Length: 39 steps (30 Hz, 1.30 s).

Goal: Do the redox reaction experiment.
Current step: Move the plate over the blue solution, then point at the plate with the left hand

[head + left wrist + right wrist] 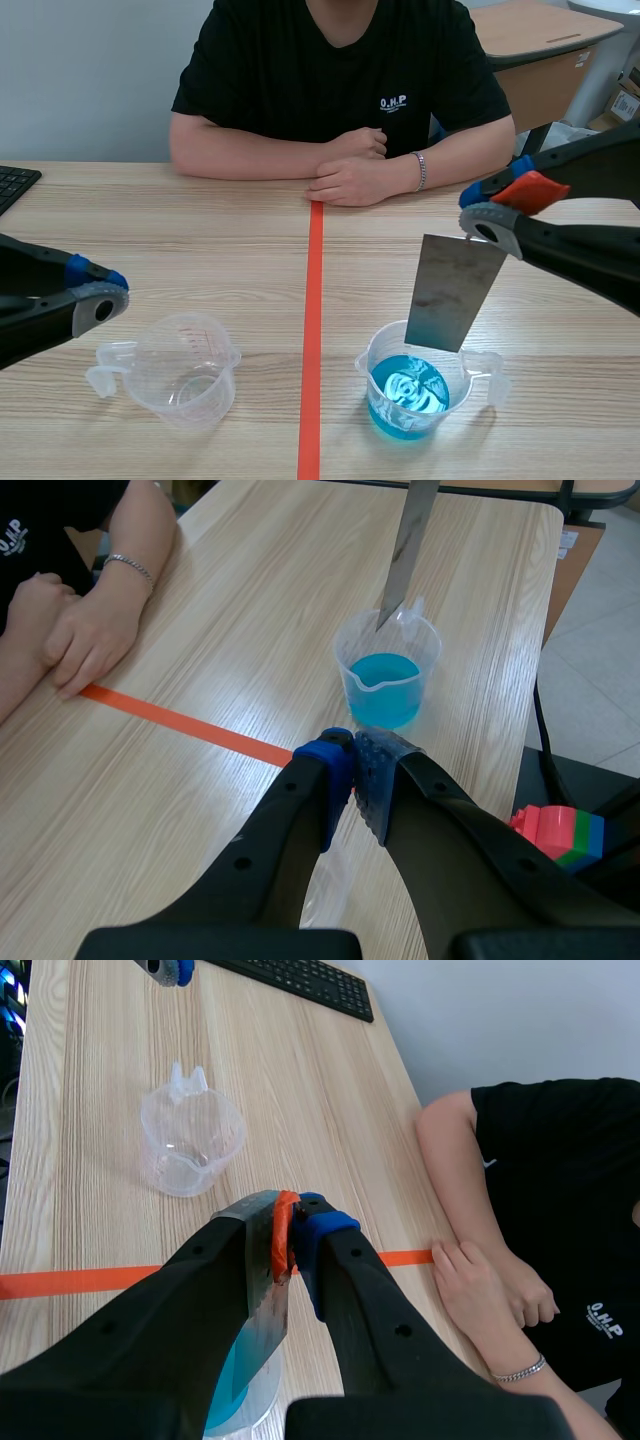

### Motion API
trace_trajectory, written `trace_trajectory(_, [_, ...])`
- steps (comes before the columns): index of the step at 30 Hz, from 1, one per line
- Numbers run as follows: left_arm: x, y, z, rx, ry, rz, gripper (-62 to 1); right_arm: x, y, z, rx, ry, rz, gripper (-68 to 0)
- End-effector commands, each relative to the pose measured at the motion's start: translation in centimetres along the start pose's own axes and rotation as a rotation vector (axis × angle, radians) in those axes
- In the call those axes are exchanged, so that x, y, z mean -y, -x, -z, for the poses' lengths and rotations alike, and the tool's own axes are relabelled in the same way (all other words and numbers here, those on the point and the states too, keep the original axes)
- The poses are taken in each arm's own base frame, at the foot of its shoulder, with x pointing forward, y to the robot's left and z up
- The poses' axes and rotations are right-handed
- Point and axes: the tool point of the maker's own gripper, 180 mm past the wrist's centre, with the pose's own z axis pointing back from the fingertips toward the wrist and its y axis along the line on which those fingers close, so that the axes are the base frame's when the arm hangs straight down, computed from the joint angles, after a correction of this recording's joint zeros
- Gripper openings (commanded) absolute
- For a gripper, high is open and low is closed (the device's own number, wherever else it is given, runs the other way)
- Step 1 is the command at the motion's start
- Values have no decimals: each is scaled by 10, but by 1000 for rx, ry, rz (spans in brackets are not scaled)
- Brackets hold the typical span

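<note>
Scene view, from the left: left gripper (100, 290) closed on nothing near an empty clear cup (185, 372). Farther right, a dull, streaked grey metal plate (455, 292) hangs over the cup of blue liquid (412, 398), clamped by the right gripper (490, 215). Only the left wrist view shows coloured blocks (560, 832).

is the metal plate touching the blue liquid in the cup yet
Apart. In the left wrist view the metal plate ends near the rim of the measuring cup, clear wall showing between it and the blue liquid.
</note>
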Motion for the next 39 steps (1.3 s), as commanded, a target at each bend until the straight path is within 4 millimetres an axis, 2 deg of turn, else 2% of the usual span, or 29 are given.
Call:
trace_trajectory(1, [-3,-7,2,34,-14,-8,-564,3,-7,0,30,8,-9,-660])
trace_trajectory(6, [-3,-9,8,53,-22,-7,-564,3,-7,0,30,8,-9,-660])
trace_trajectory(11, [-1,7,18,40,-46,16,-564,3,-7,0,30,8,-9,-660])
trace_trajectory(16, [6,22,41,16,-33,50,-564,3,-7,0,30,8,-9,-660])
trace_trajectory(28, [20,18,98,49,11,109,-564,4,-7,0,30,9,-9,-660])
trace_trajectory(39, [23,29,135,59,23,125,-564,4,-7,0,33,9,-9,-660])
